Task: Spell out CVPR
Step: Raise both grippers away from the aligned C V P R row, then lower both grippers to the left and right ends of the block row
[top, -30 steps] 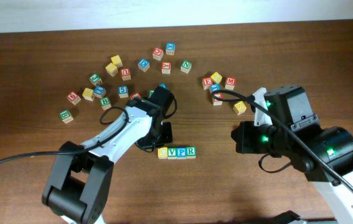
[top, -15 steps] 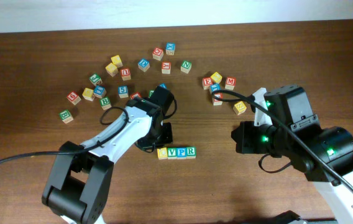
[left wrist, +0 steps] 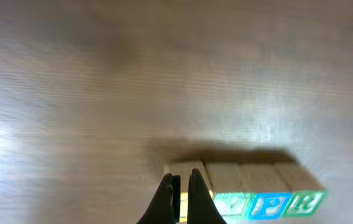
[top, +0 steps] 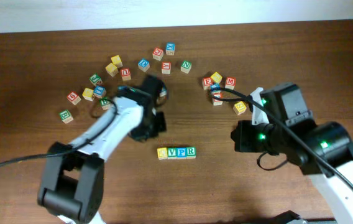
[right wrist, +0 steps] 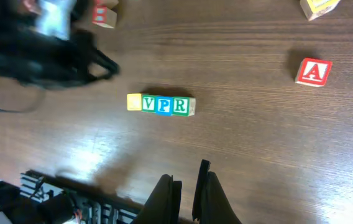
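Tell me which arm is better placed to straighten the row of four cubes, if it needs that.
Probably left. The left tool hangs close by the yellow C cube at the end of the row; the right tool is farther off.

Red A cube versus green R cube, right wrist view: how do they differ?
The red A cube has a red face and letter; the green R cube has green ones. The A cube sits alone, touching nothing; the R cube ends the row, pressed against the blue P cube. The A cube is turned slightly askew to that row. Both are small wooden letter cubes lying flat on the table, ungripped.
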Robot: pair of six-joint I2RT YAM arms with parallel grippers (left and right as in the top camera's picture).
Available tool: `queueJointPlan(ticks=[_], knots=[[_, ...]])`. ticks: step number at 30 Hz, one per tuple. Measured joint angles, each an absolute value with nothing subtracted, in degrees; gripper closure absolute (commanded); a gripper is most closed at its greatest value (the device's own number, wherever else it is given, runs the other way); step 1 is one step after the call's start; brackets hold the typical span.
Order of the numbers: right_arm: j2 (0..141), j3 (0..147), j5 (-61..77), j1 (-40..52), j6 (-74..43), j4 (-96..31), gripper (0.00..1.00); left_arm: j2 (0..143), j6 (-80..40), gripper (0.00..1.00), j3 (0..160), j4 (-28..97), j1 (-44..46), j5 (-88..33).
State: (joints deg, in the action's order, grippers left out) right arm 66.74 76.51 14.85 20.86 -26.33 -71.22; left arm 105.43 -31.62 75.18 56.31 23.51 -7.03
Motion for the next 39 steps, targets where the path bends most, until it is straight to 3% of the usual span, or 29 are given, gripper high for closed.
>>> queueJointPlan(ticks=[6,13,18,39], knots=[[75.68,76.51,14.35,20.86,-26.33,-71.13,0.96,104.4,-30.87,1.0,74.37,63.4,17.96,-5.54],[92.79,76.58,14.0,20.86,-26.33,-69.91,0.96,104.33,-30.87,1.0,62.28,51.66,20.91,-10.92],[98.35,76.58,14.0,20.86,-26.33,-68.27,0.96,104.33,-30.87,1.0,61.93,50.59,20.95,-12.27],[99.13,76.55,14.31,20.88,-26.33,-66.89,0.96,104.33,-30.87,1.0,61.84,47.37,21.12,-14.87]])
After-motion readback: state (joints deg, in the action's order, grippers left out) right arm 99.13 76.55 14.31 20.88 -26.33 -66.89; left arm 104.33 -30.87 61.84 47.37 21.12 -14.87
